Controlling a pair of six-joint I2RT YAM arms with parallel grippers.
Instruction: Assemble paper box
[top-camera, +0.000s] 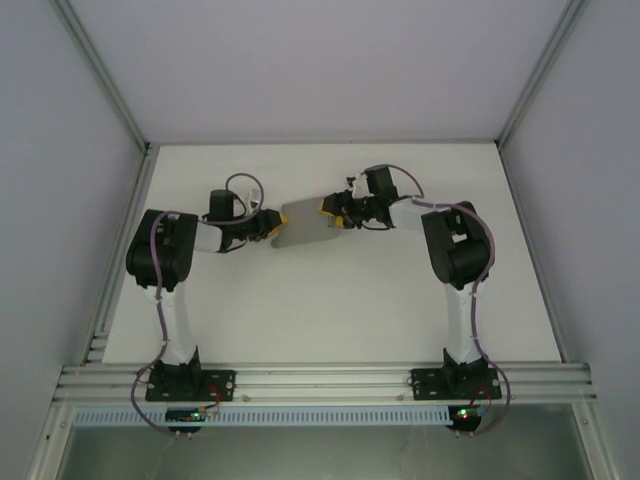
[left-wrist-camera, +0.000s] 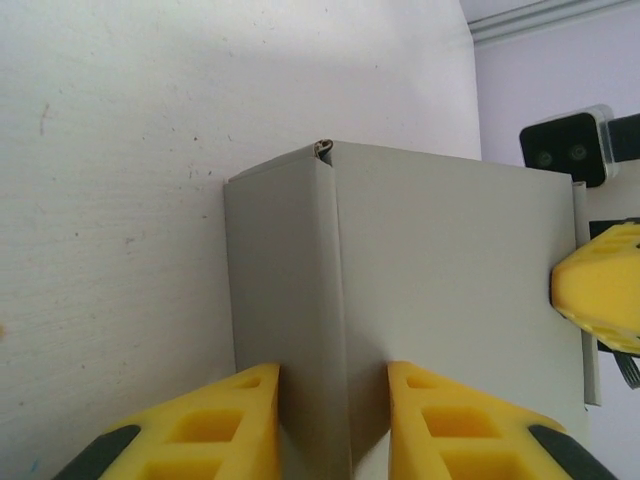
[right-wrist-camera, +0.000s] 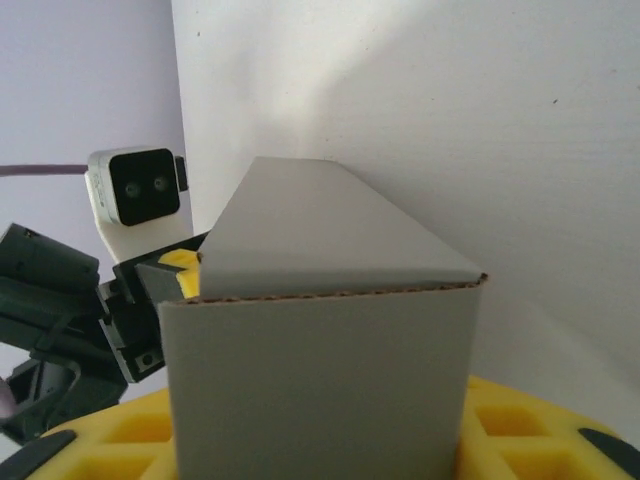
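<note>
Top external view: a plain grey, thin-cardboard paper box (top-camera: 300, 226) lies between the two arms, over the far half of the flat white table (top-camera: 330, 310). The left gripper (top-camera: 264, 226) is at its left end and the right gripper (top-camera: 333, 208) at its right end. Whether the box rests on the table or hangs just above it cannot be told.

From the left wrist, the left gripper's yellow ribbed fingers (left-wrist-camera: 225, 425) stand narrow, one on each side of a raised folded corner of the box. Grey cardboard fills the gap between them, but this gripper does not hold the box. A narrower side panel falls away to the left of the fold, and a broader panel spreads to the right. At that broad panel's right edge, the right gripper's yellow fingertip (left-wrist-camera: 600, 295) touches the cardboard. The right arm's black-and-white wrist camera (left-wrist-camera: 568, 148) is just above it.

From the right wrist, an end wall of the box stands upright close to the lens, and its top panel slopes away behind a raw cut edge. The right gripper's yellow fingers (right-wrist-camera: 530, 425) flank the bottom of that wall on both sides. Whether they press it or merely stand beside it cannot be told. Beyond the box is the left arm's wrist camera (right-wrist-camera: 140, 188).
</note>
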